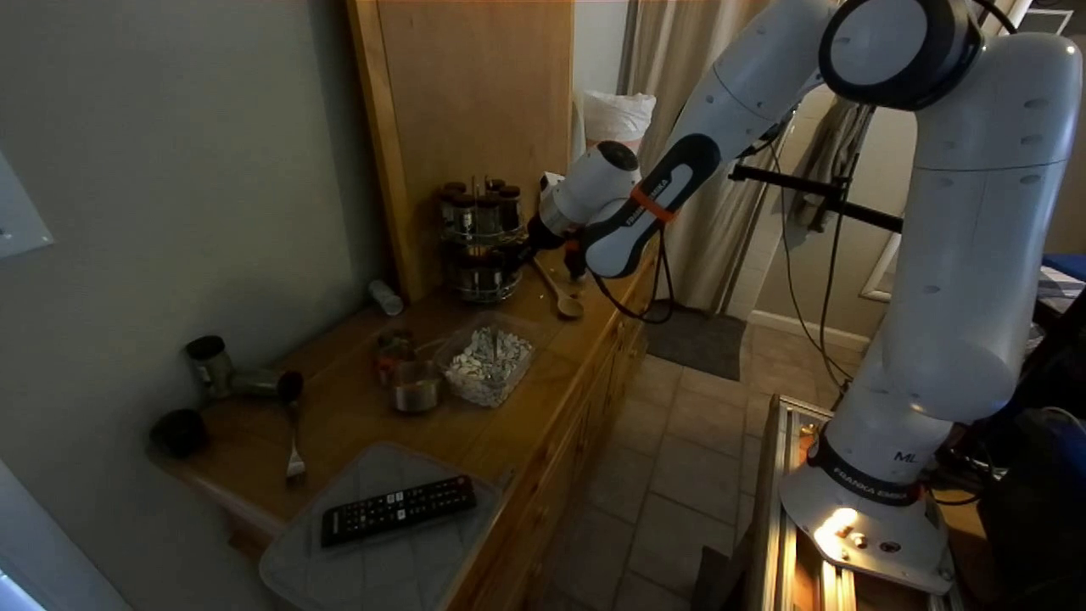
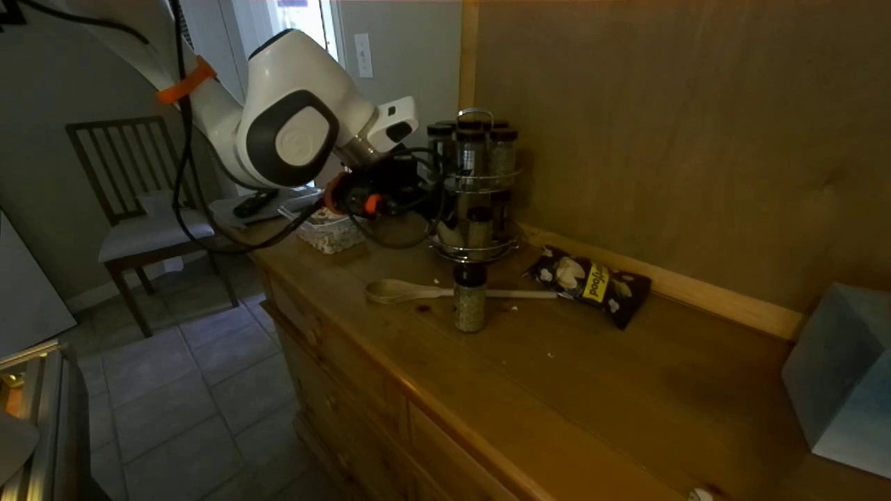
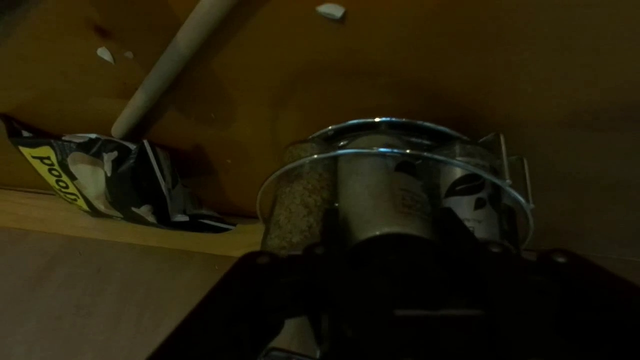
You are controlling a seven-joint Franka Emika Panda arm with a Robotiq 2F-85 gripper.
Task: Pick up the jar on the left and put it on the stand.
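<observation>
The stand is a two-tier metal wire rack (image 2: 477,257) at the back of the wooden dresser, against a wooden panel. It holds several dark-lidded glass jars; its wire rim also shows in the wrist view (image 3: 385,150). My gripper (image 3: 387,215) is at the stand's lower tier. Its black fingers lie close on both sides of a pale-filled jar (image 3: 382,195) and appear shut on it, inside the rim; its lid is in shadow. The same gripper shows dark and partly hidden in an exterior view (image 1: 516,253). A jar stands upright (image 1: 212,365) at the dresser's far left, beside a lying jar (image 1: 259,383).
A separate jar (image 2: 470,306) stands before the rack, near a wooden spoon (image 2: 397,291) and a black snack bag (image 2: 592,282). A clear tub (image 1: 488,365), a metal cup (image 1: 416,388), a fork (image 1: 294,450) and a remote (image 1: 399,511) lie along the dresser. A grey box (image 2: 842,383) stands opposite.
</observation>
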